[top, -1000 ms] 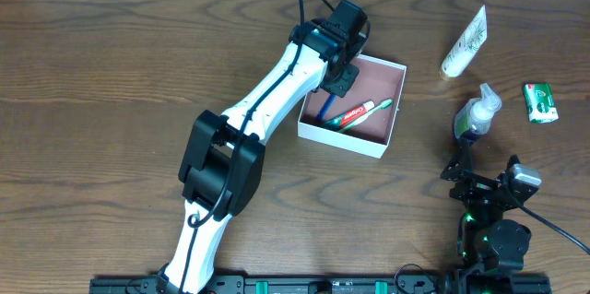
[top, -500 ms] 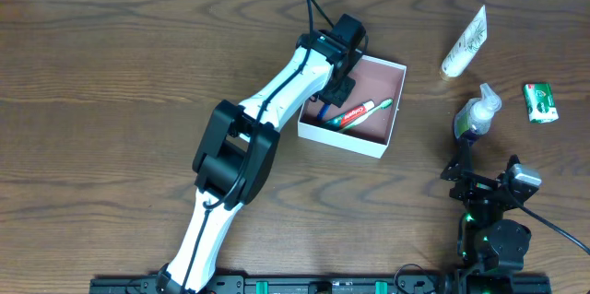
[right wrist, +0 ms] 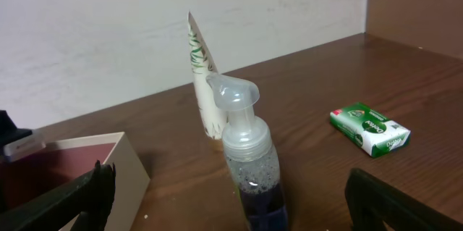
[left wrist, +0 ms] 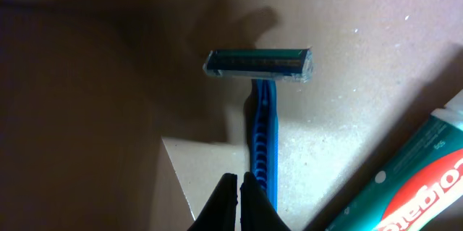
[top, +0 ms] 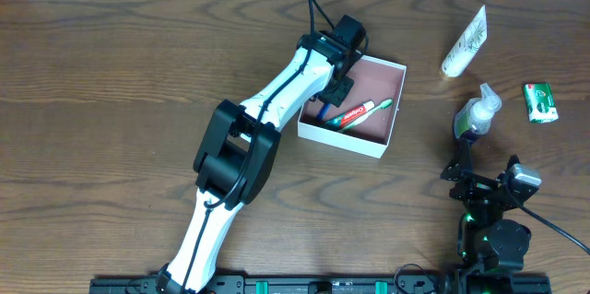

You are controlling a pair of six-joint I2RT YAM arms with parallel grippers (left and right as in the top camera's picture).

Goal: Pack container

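The container [top: 347,139], a white-walled box with a pink inside, sits at the table's middle. In it lie a blue razor [top: 324,110] and a red-and-green toothpaste tube [top: 355,112]. My left gripper [top: 334,87] reaches into the box's left side. In the left wrist view its fingers [left wrist: 240,187] are shut and empty, just left of the razor's handle [left wrist: 263,144]. The razor lies flat on the box floor, with the toothpaste [left wrist: 416,180] to its right. My right gripper [top: 466,170] is open, with a clear pump bottle [right wrist: 249,166] standing ahead between its fingers [right wrist: 231,198].
A white tube [top: 464,42] stands at the back right, behind the pump bottle [top: 477,114]. A green soap pack [top: 541,101] lies at the far right. The right wrist view shows the tube [right wrist: 201,72], the soap [right wrist: 370,128] and the container's corner [right wrist: 126,173].
A second ago the left arm's elbow sat lower and further left. It has swung up and right, and the wrist settled slightly over the box. The right arm has not moved.
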